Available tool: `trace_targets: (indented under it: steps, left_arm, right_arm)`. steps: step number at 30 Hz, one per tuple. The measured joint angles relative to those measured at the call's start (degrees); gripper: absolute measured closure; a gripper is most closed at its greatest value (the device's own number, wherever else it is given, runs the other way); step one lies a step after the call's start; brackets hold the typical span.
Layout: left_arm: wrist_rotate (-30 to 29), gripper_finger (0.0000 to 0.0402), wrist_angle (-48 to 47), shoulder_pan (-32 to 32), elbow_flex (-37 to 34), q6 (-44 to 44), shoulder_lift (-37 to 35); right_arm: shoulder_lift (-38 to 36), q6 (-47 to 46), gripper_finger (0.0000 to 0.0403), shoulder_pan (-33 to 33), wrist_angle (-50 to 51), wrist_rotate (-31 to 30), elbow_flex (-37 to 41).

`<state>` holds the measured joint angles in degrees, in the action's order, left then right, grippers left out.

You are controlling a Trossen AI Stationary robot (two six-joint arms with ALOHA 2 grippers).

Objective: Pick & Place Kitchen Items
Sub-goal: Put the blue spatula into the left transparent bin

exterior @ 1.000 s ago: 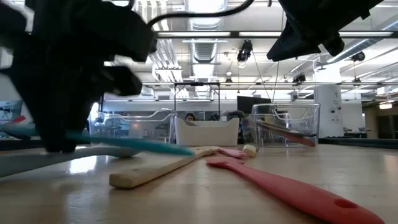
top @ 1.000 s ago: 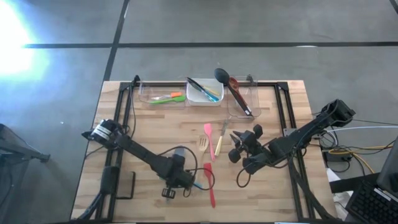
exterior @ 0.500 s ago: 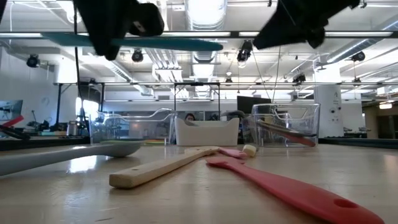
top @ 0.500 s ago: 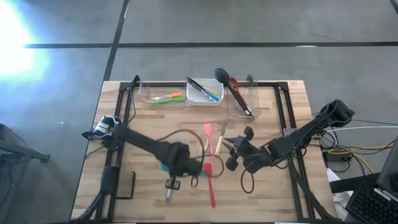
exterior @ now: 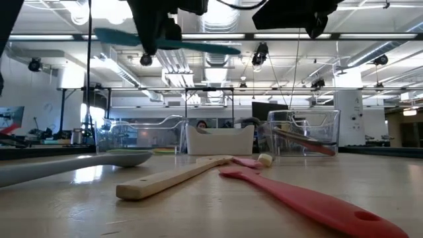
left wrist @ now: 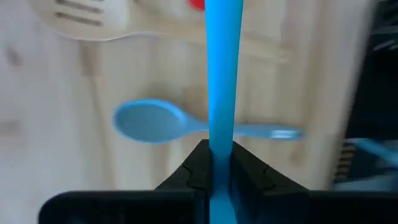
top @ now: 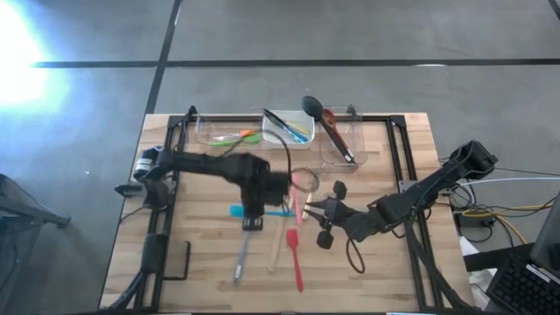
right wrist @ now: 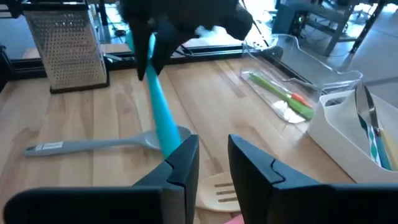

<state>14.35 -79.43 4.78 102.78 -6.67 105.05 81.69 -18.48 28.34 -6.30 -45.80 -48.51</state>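
My left gripper [top: 255, 206] hangs over the table's middle, shut on a teal utensil [top: 262, 212] that is high above the table in the low view [exterior: 165, 41]. Below it a grey spoon [top: 242, 259], a wooden fork [top: 277, 248] and a red spatula [top: 294, 258] lie flat on the wood, with a pink spatula [top: 294, 185] farther back. My right gripper [top: 320, 223] is open and empty to the right of these, its fingers [right wrist: 183, 163] apart and facing the teal utensil [right wrist: 158, 109]. My left gripper pinches the teal utensil's slim handle [left wrist: 221, 134] between its two fingers. The fingers come from above, pointing down, and lie across the handle. The utensil is lifted clear of the table and lies about level, its length running left to right.
Three tubs stand along the far edge: a clear one [top: 210, 138] with green and orange utensils, a white one [top: 278, 136] with several utensils, and a clear one [top: 337, 149] with a black ladle [top: 311, 107] and a dark red spoon. A metal grater [right wrist: 65, 50] stands on the table by its left edge.
My left gripper has risen and gone toward the table's far edge with the teal utensil, which was near the tabletop and is now lifted clear and about level. The grey spoon beneath it has come into view. My right gripper has shifted a little toward the left and near edges.
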Motion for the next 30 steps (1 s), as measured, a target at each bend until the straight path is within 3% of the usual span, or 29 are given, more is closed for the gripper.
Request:
trace_targets:
  steps: [4,9,12,14,17,22,26,30]
  left_arm:
    - [11.89,0.0365,1.06,-5.61,0.22,0.06,-0.32]
    - [31.08,0.0367,1.89,-12.11,0.07,-0.46,-0.32]
    - [31.62,0.0367,0.9,-14.23,0.04,-1.92,-0.32]
    - [30.23,0.0367,-0.06,-14.98,0.0,-2.09,-0.32]
    - [29.21,0.0367,-0.11,-15.04,-0.16,-1.96,-0.19]
    - [29.24,0.0367,-0.18,-15.01,-0.85,-1.95,-0.1]
    - [29.22,0.0367,-0.12,-15.02,-0.85,-1.93,-0.1]
    - [29.24,0.0367,-0.16,-14.88,-0.8,-1.91,-0.1]
  right_arm:
    - [0.02,3.49,0.0311,0.0,-3.72,0.1,0.0]
    - [1.49,10.42,0.0301,0.0,-6.11,1.99,-1.8]
    - [4.12,17.01,0.0294,0.0,-4.79,2.38,-5.24]
    - [5.63,19.46,0.0287,0.0,2.52,1.97,-9.5]
    - [8.01,16.81,0.0273,-0.03,16.6,-1.89,-18.34]
    - [14.0,12.64,0.0243,-1.47,35.88,-1.76,-31.76]
    - [19.36,12.25,0.0223,-3.31,44.16,3.28,-39.05]
    - [23.3,12.93,0.0216,-4.48,48.2,3.54,-42.63]
